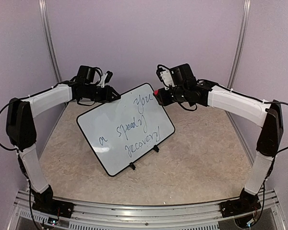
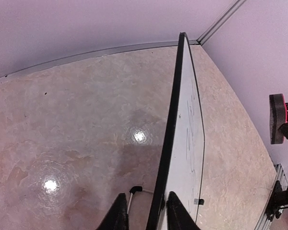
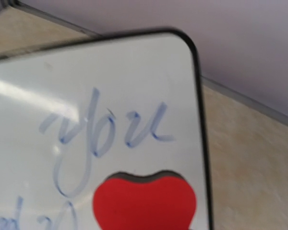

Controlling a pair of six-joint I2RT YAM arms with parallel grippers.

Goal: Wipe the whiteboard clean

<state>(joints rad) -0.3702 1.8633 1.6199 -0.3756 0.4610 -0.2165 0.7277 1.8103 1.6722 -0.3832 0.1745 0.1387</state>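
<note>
Apparently to steady it for wiping, left jaws straddle the rim of the whiteboard (image 1: 105, 127), grip unclear; right jaws clench a red eraser (image 3: 144, 206)

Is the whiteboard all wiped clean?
No, the whiteboard has blue handwriting running across it in several lines.

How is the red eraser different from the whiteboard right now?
The whiteboard is large, white and rectangular with a black rim; the red eraser is small, with a heart-shaped outline. The whiteboard stands tilted on the table; the red eraser is up in the right pincer. The whiteboard carries blue handwriting; the red eraser's face is plain. Both show rounded edges.
</note>
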